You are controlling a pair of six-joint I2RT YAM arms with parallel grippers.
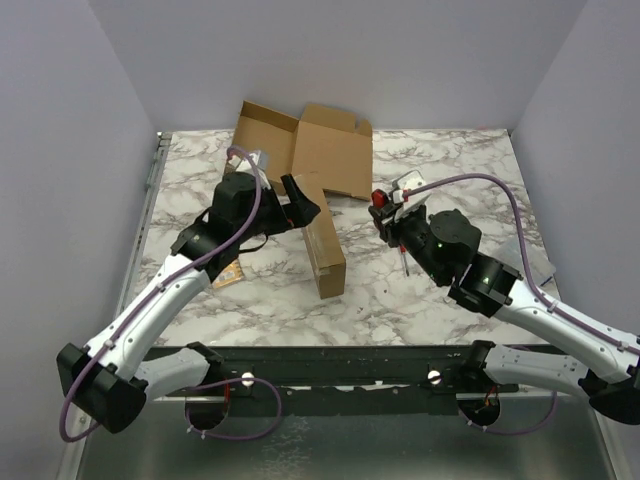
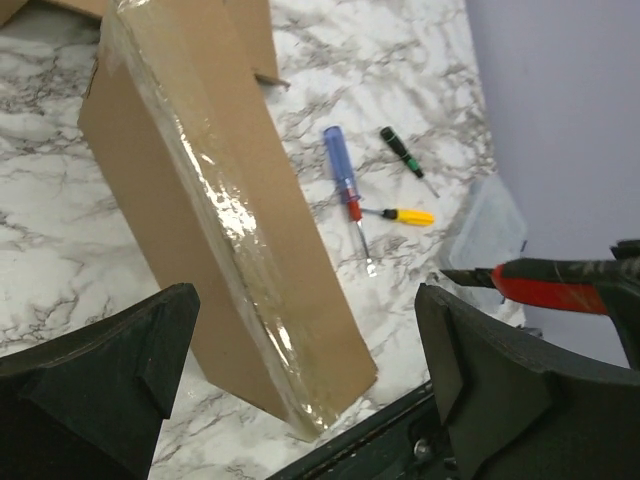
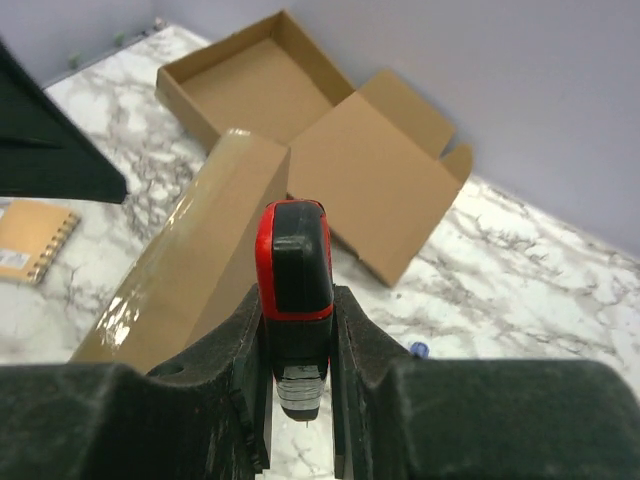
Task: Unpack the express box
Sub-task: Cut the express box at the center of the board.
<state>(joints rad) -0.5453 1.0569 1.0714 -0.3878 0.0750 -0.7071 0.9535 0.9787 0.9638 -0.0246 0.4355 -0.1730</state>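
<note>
1. The long brown tape-sealed cardboard box [image 1: 322, 245] lies at the middle of the white marble table [image 1: 400, 310]. It sits just below the left gripper [image 2: 305, 310], whose fingers are spread wide, grasping nothing.
2. The right gripper [image 3: 297, 320] hovers near the box's right side, clenched on a red-and-black utility knife [image 3: 295, 255].

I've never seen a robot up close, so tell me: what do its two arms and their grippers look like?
Both the left arm and right arm have smooth white shells between chunky black joints, on black bases. A thin purple cable loops loosely along each. The left gripper and right gripper are black, each with two broad, matte, wedge-shaped fingers. No markings are legible.
</note>
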